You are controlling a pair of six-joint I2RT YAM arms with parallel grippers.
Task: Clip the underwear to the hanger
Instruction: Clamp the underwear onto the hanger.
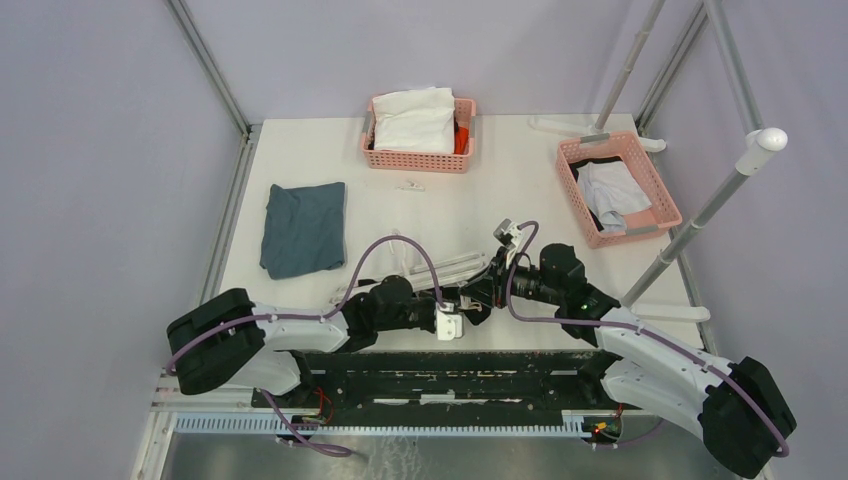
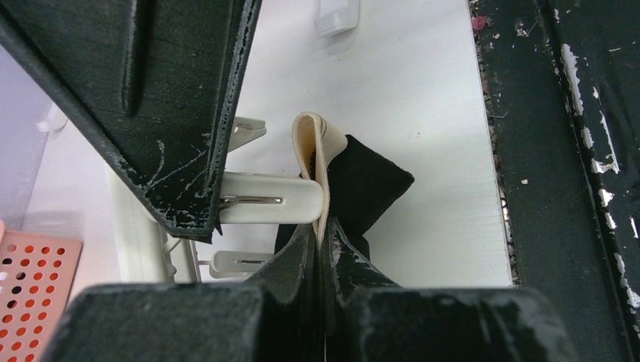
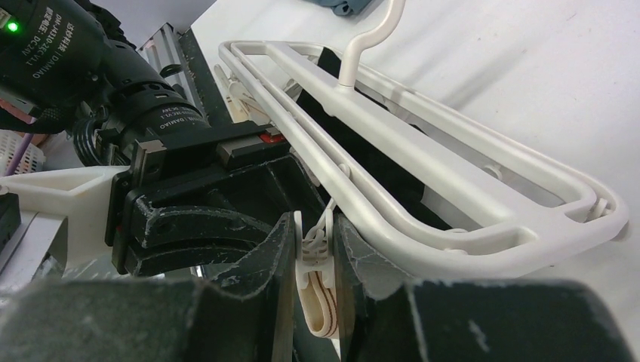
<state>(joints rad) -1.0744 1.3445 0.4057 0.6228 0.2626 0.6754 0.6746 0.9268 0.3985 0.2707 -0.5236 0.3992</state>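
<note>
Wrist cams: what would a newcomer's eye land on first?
The left gripper pinching the beige waistband of the underwear, edge-on at the middle of its own view. In the right wrist view, the right gripper squeezes a small clip hanging under the white hanger, which crosses the frame diagonally.

Arms meet at desk (image 1: 500, 185) near-centre: left gripper (image 1: 463, 308) and right gripper (image 1: 487, 291) close together at hanger (image 1: 460, 265). Left: blue-grey folded cloth (image 1: 303, 227). Back: pink basket (image 1: 415, 160) holding white garment (image 1: 413, 118). Right: second pink basket (image 1: 660, 197).
</note>
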